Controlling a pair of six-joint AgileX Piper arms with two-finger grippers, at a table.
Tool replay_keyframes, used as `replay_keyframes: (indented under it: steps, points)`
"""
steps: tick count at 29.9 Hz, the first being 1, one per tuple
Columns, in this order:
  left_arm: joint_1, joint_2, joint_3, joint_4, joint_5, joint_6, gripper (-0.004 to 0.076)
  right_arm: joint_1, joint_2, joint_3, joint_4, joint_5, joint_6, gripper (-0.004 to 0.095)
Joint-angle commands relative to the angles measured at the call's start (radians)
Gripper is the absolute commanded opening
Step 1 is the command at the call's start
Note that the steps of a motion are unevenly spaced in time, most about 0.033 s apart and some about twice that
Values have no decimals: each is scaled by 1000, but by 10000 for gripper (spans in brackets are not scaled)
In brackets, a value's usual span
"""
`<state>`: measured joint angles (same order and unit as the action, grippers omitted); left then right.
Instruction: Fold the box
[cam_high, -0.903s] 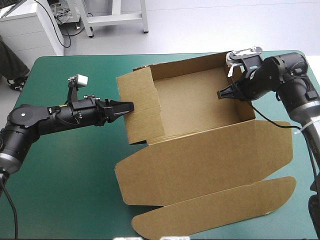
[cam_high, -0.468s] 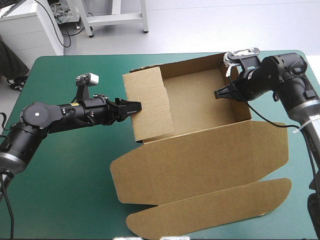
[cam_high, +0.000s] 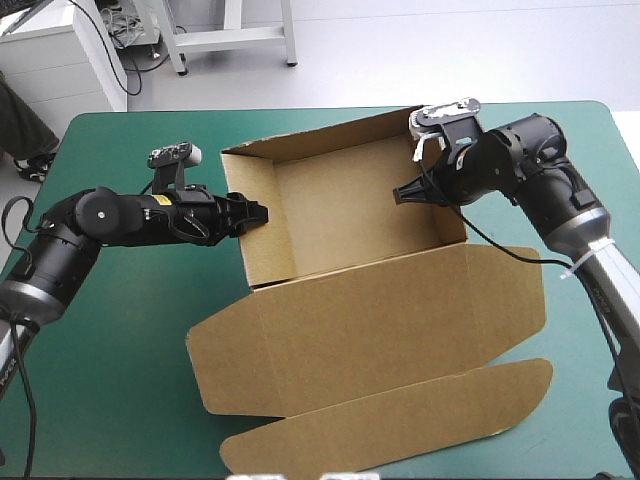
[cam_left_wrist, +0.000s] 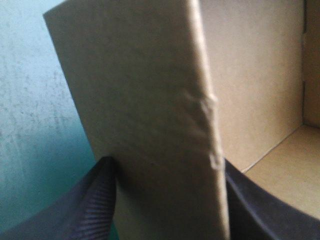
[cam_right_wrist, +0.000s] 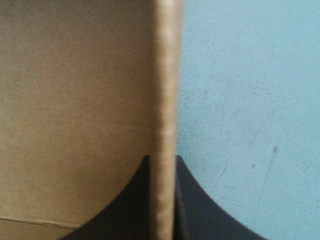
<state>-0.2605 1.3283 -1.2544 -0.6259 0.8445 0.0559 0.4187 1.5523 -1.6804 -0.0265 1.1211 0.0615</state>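
Since the earlier frame, the box (cam_high: 340, 200) has slid toward the left edge of the counter (cam_high: 120, 340), and its left wall (cam_high: 246, 250), which was leaning inward, now stands upright.

From above, you see an open tray at mid-counter with the lid (cam_high: 370, 330) lying flat toward the near edge. The left pincer (cam_high: 255, 213) is on the left wall and the right pincer (cam_high: 400, 194) on the right wall (cam_high: 455, 225).

At the left wrist, your black fingers straddle a thick wall, whose edge shows a small crinkle.

At the right wrist, the fingers are nearly closed on a thin wall edge, with the teal-green cover just outside it.

The board looks light and stiff. It will likely bend only along its scores, bruise under a hard pinch and skate on the cover. Take each wall near its rim and hold both sides at once.
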Motion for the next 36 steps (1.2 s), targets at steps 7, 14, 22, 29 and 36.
replay_keyframes:
  steps: [7, 14, 22, 29, 36]
  points:
    - [-63, 25, -118, 173, -5, -105, 200, 36, -42, -27, 52, -80, 79, -12]
    - [-214, 109, -260, 534, 76, -352, -3, 59, -24, -27, 42, -78, 142, -12]
    - [-253, 219, -304, 626, 104, -469, -8, 124, 26, -28, -53, -124, 311, -12]
    - [-253, 280, -304, 634, 42, -537, -8, 122, 117, -28, -69, -175, 326, -13]
    - [-253, 339, -305, 651, -19, -534, -8, 80, 238, -28, -31, -169, 260, -15]
